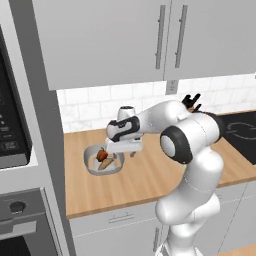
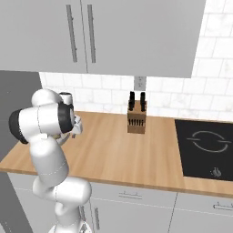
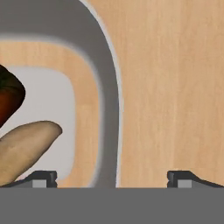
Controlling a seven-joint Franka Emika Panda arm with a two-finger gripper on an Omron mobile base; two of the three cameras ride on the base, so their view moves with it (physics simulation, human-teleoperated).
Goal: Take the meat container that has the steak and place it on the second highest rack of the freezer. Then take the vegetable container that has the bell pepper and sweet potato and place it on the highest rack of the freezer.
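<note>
We see our arm point(image 1: 192, 165) rising from the base, bending at a dark elbow joint and reaching forward and to its left with the forearm roughly level. The wrist turns the hand downward. Our gripper point(image 3: 112, 177) points straight down, its two dark fingertips point(image 3: 43, 178) standing wide apart, with nothing clasped between them.

No legible text, label, brand, number or sign is found on any surface. The dark control panel of the built-in oven point(image 1: 9, 125) carries faint pale marks, too blurred to read. The black glass cooktop point(image 2: 205, 148) bears a pale ring marking for its burner and a small round symbol near its front edge; these are graphic outlines, not characters.
</note>
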